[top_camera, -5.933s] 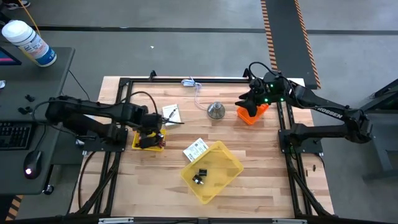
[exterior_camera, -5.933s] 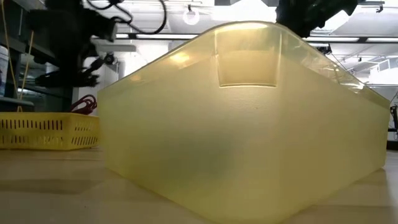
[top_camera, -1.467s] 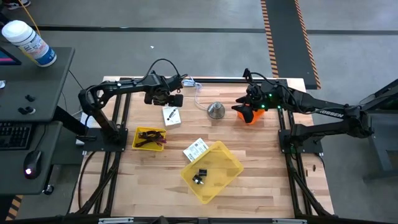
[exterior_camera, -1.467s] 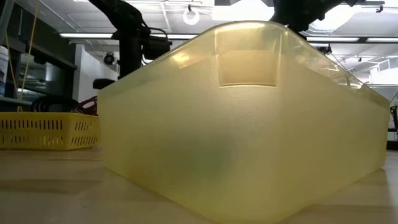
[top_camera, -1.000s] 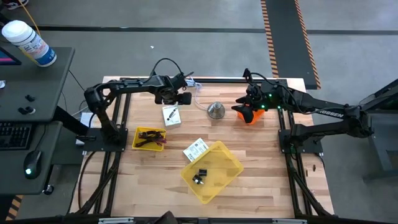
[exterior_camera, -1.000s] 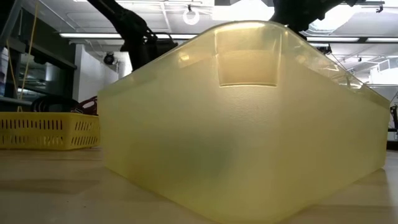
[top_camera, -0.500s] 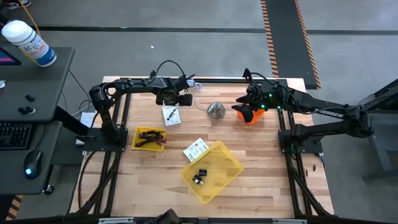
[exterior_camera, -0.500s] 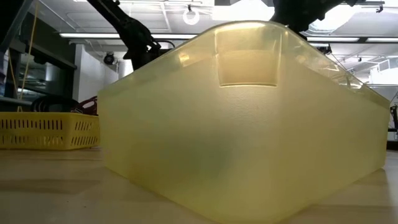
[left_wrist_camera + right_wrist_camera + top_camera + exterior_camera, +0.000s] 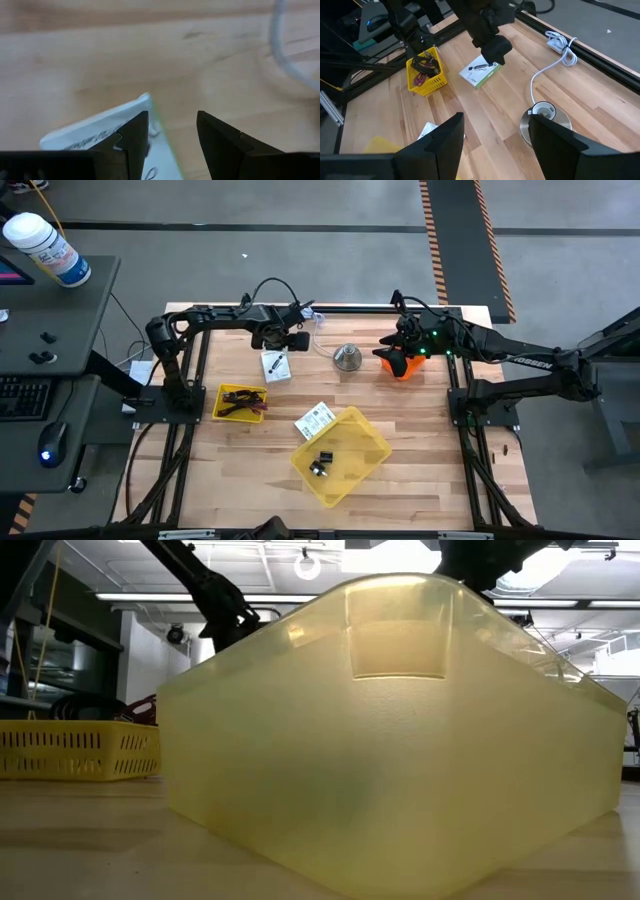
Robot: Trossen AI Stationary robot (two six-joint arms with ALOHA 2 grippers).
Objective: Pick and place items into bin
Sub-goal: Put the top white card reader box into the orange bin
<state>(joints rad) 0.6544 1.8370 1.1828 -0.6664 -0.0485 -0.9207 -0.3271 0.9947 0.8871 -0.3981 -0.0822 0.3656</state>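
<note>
My left gripper (image 9: pixel 291 344) hangs open over the far side of the table, just above the far end of a white card with a black mark (image 9: pixel 275 366); in the left wrist view the card's corner (image 9: pixel 142 102) shows beside one finger, with bare wood between the fingers (image 9: pixel 172 134). The yellow bin (image 9: pixel 341 455) stands near the table's middle with a black clip (image 9: pixel 321 464) inside. A white printed label card (image 9: pixel 315 421) lies against its far left rim. My right gripper (image 9: pixel 496 131) waits open at the far right, above an orange object (image 9: pixel 403 366); whether it touches that, I cannot tell.
A small yellow basket (image 9: pixel 239 402) with dark cables and a purple tool stands at the left. A silver cone (image 9: pixel 347 357) sits between the two grippers. A white cable (image 9: pixel 318 320) curls at the far edge. In the low view the bin (image 9: pixel 400 740) fills most of the picture.
My left gripper has moved from over the small yellow basket to the far side and down, and now hangs over the white card's far end. Its fingers have opened partway.
</note>
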